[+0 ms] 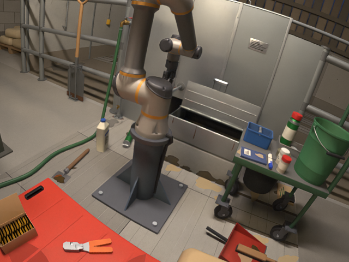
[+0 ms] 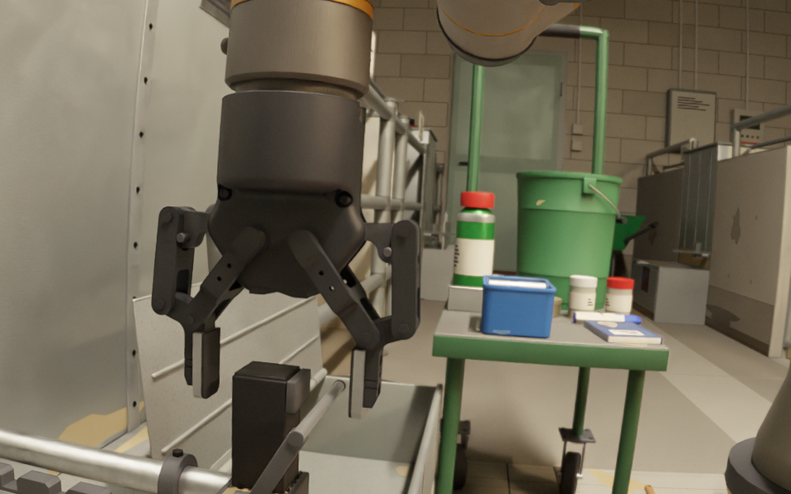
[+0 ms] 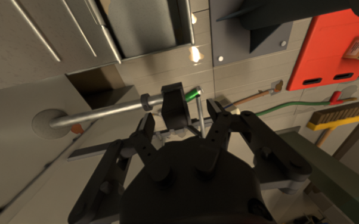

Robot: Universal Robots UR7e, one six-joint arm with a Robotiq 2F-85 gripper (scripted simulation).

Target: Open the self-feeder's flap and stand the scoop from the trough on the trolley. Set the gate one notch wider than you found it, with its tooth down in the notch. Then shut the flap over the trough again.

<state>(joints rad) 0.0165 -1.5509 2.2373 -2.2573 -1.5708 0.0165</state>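
The black gate handle (image 2: 265,422) stands on the steel rod (image 3: 101,111) at the feeder's left end, and my gripper (image 2: 285,384) hangs open just above it, holding nothing. The flap (image 1: 222,98) is raised against the feeder's front, leaving the trough (image 1: 208,127) uncovered. On the green trolley (image 1: 277,169) stands the blue scoop (image 1: 260,129). The notched rack (image 2: 35,480) shows at the lower left of the second side camera; I cannot tell which notch the tooth sits in.
The grey feeder cabinet (image 1: 239,53) fills the back. A green bucket (image 1: 324,149), bottles and a booklet crowd the trolley's top. A red mat (image 1: 64,222), hose (image 1: 50,158), jug (image 1: 102,135) and dustpan (image 1: 242,245) lie on the floor around my pedestal.
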